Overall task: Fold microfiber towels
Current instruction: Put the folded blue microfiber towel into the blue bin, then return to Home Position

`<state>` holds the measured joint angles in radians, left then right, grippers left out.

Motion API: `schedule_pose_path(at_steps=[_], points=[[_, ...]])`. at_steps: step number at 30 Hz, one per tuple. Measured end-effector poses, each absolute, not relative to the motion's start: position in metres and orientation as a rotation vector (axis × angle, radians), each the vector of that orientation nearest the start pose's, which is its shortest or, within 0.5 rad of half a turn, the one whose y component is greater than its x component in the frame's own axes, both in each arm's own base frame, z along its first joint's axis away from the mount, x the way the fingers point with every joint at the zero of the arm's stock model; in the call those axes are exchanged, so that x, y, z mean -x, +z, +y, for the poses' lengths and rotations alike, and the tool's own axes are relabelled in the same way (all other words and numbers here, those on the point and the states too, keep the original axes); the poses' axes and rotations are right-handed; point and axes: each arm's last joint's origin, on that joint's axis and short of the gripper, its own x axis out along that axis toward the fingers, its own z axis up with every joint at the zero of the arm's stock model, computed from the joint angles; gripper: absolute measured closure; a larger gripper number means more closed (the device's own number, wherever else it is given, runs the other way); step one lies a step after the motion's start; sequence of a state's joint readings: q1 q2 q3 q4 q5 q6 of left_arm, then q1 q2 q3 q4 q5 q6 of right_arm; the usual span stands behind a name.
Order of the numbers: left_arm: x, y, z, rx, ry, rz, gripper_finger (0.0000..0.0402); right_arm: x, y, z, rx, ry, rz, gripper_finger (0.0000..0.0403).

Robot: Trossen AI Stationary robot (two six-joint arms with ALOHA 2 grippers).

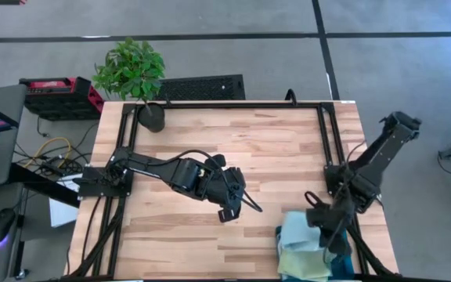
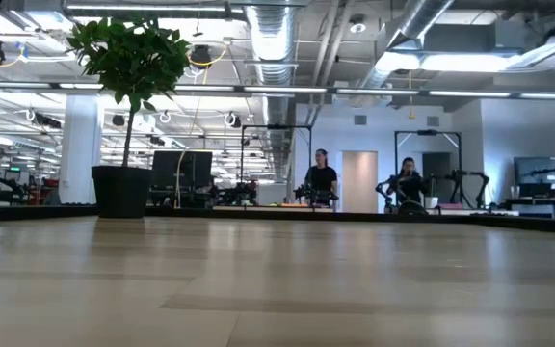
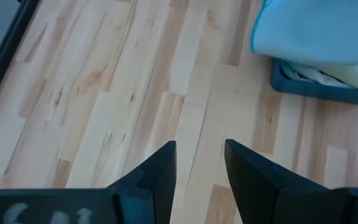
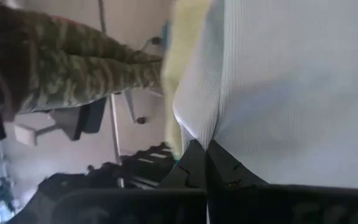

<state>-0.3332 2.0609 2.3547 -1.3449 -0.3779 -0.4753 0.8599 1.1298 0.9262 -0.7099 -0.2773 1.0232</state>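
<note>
A dark teal bin (image 1: 344, 265) stands at the table's near right corner with towels in it. A light blue towel (image 1: 296, 229) lies on top, over a pale green one (image 1: 302, 264). My right gripper (image 1: 337, 235) is at the pile's right side and shut on the light blue towel (image 4: 291, 81). The pale green towel (image 4: 185, 62) shows beside it. My left gripper (image 1: 229, 201) is open and empty above the middle of the table. Its wrist view shows the light blue towel (image 3: 316, 28) and the bin (image 3: 319, 92) ahead. The grey towels do not show. My right gripper pinches the light blue towel between its two shut fingers at a crease in the cloth (image 4: 199, 127). One layer or several, I cannot tell. The cloth spreads out from the fingertips, and the rest of it lies over the pile in the bin.
A potted plant (image 1: 135, 78) stands at the table's far left corner and shows in the low view (image 2: 123, 183). Bare wood (image 1: 233, 141) lies between the arms. A black frame rail (image 1: 325, 137) runs along the right side. People stand in the room beyond (image 2: 321, 178).
</note>
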Motion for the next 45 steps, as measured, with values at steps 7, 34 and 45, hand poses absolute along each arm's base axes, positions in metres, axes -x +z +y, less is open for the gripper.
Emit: schedule_pose_path(at_steps=[7,34,45], points=[[-0.389,0.383,-0.124,0.072,0.266,0.944,0.0272,-0.131,0.274,0.201,-0.498,0.536,1.371,0.0398],[-0.388,0.382,-0.126,0.061,0.237,0.955,0.0272,-0.139,0.236,0.245,-0.446,0.564,1.436,0.0309],[-0.387,0.381,-0.131,0.078,0.157,0.995,0.0279,-0.142,0.236,0.243,-0.529,0.568,1.526,0.0218]])
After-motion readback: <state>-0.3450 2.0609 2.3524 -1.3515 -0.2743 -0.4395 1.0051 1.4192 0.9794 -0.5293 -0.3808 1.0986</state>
